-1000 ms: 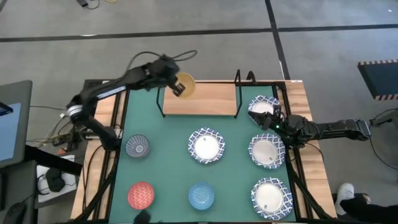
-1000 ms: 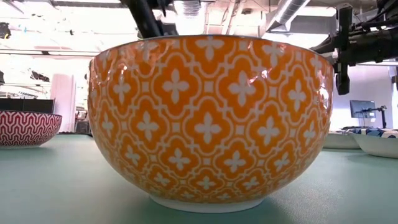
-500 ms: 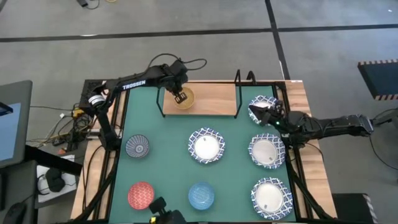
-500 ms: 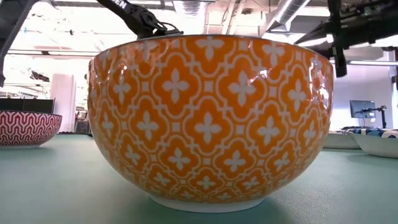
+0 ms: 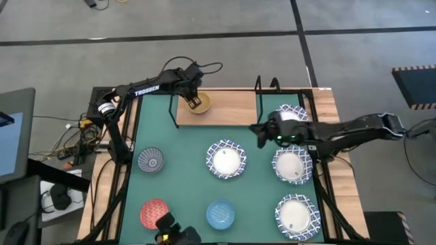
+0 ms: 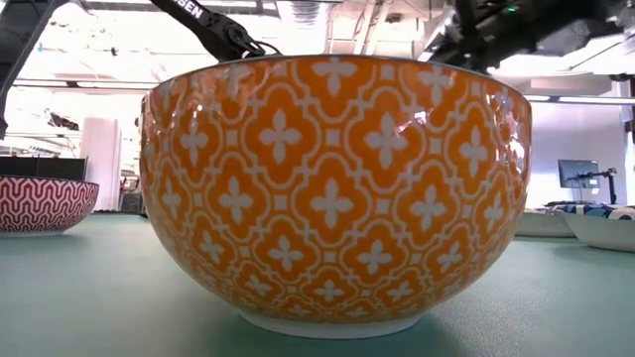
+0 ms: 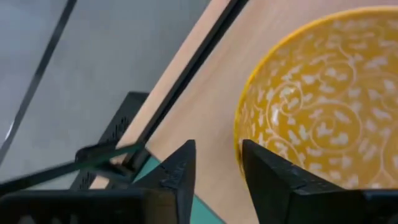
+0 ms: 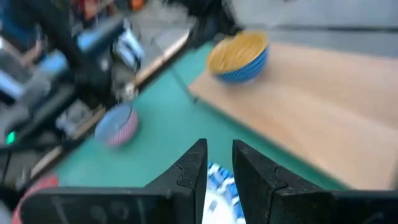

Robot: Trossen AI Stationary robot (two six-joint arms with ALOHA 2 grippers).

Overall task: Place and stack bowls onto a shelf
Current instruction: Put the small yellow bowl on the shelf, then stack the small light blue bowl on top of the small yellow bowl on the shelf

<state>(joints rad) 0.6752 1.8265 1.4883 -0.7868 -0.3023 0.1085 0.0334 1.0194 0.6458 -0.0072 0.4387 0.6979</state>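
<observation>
**Yellow bowl set on the shelf**

We see the shelf (image 5: 225, 109) at the surface's (image 5: 184, 170) far edge, the yellow bowl (image 5: 199, 103) standing on its left end. Left fingers (image 7: 186, 171) are spread beside the rim; right fingers (image 8: 196, 165) hover narrowly apart, empty. We judge the bowls rigid, glazed, breakable: grip by the rim.

Shelf (image 5: 228, 109): left end taken by yellow bowl (image 5: 199, 103), left hand (image 5: 194, 103) at its rim with fingers apart. Middle and right of plank bare. Black end frames (image 5: 259, 102) wall both short sides; approach free from the mat (image 5: 184, 173) side or from above. Right hand (image 5: 259, 134) high over mat just off shelf's right front corner, arm stretched over white bowls (image 5: 291, 165). Open mat strips between bowl rows.
</observation>
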